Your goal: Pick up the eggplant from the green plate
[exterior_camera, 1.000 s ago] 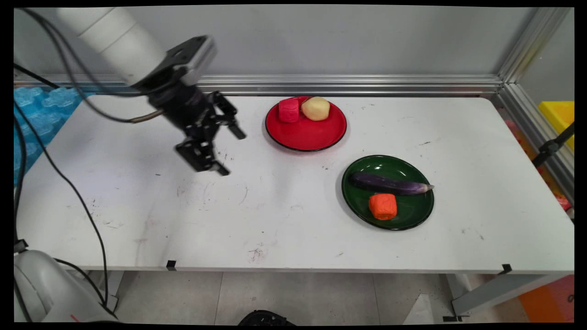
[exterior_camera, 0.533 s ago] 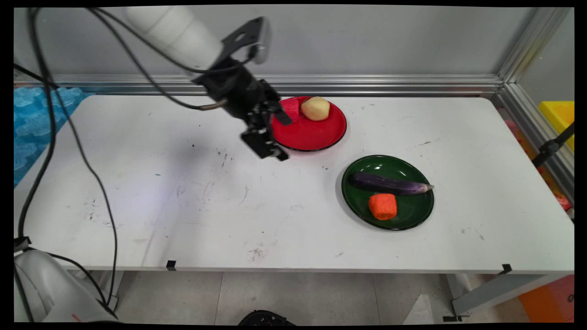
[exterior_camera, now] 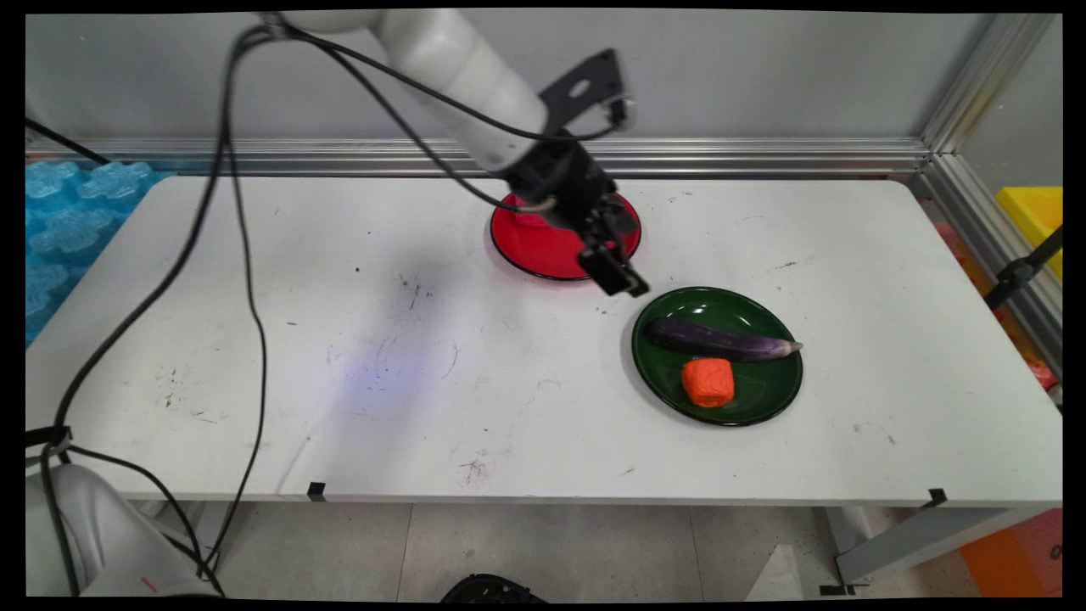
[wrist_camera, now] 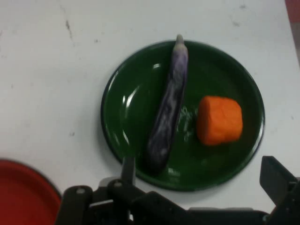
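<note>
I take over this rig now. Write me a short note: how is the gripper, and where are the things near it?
Gripper: jaws open, holding nothing, above the table's surface between the red plate and the green plate.
Green plate: a purple eggplant and an orange block lie on it, side by side, apart.
Red plate: partly hidden by the arm.
</note>
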